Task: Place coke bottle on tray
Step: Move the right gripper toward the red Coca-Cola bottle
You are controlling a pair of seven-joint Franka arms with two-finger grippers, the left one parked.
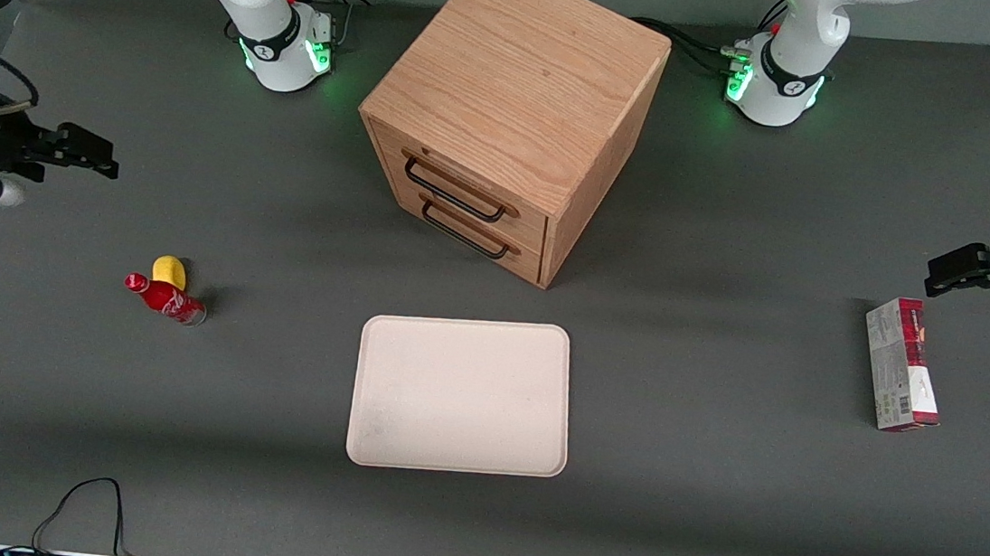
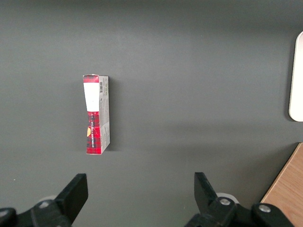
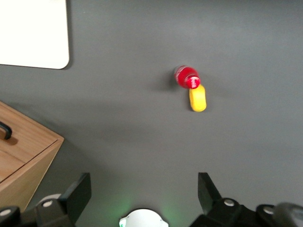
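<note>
The coke bottle (image 1: pixel 166 299) is small and red with a red cap, and it stands on the grey table toward the working arm's end. In the right wrist view the coke bottle (image 3: pixel 187 77) shows cap-first from above. The cream-pink tray (image 1: pixel 462 395) lies flat mid-table, in front of the wooden cabinet, with nothing on it; one corner of the tray (image 3: pixel 33 33) shows in the right wrist view. My right gripper (image 1: pixel 102 160) hangs open and holds nothing, well apart from the bottle and farther from the front camera than it. Its fingers (image 3: pixel 80 189) are spread wide over bare table.
A small yellow rounded object (image 1: pixel 170 270) touches the bottle, just farther from the front camera. A wooden two-drawer cabinet (image 1: pixel 511 116) stands mid-table. A red-and-white carton (image 1: pixel 902 364) lies toward the parked arm's end. Cables trail at the table's near edge (image 1: pixel 83 502).
</note>
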